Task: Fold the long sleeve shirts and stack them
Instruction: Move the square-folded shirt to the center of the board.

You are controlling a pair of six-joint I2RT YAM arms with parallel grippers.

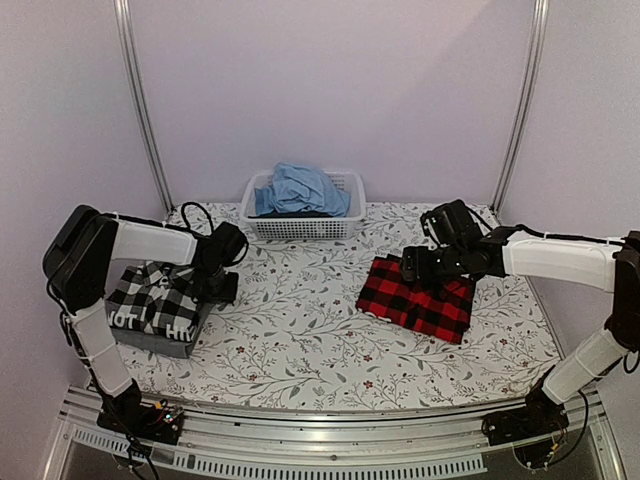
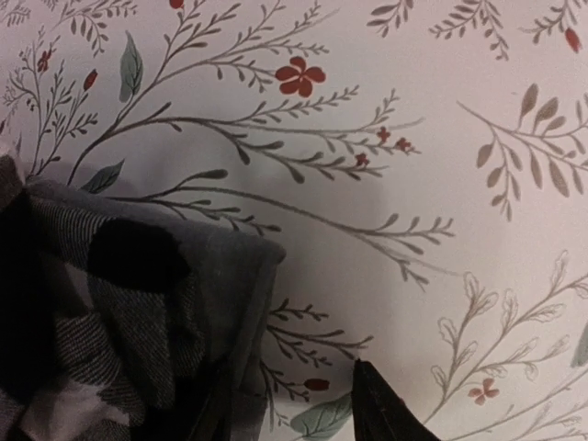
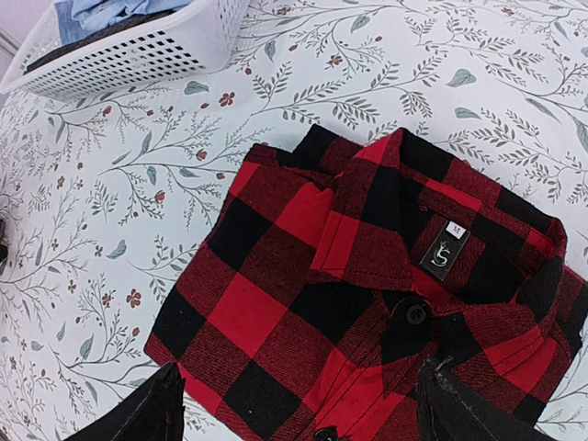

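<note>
The red-and-black buffalo-check flannel [image 1: 420, 298] lies folded on the table at the right; it fills the right wrist view [image 3: 367, 294], collar and label up. My right gripper [image 1: 412, 268] hovers over its far left corner, open and empty [image 3: 299, 413]. At the left, the folded black-and-white check shirt [image 1: 155, 296] rests on the dark grey white-lettered shirt [image 1: 160, 335]. My left gripper [image 1: 222, 285] is at the stack's right edge, open and empty [image 2: 289, 413], with the check cloth's corner [image 2: 138, 303] beside its left finger.
A white perforated basket [image 1: 305, 225] at the back centre holds blue cloth [image 1: 300, 188]; it also shows in the right wrist view [image 3: 129, 55]. The floral tablecloth [image 1: 300, 330] covers the table. Metal posts stand at the back corners.
</note>
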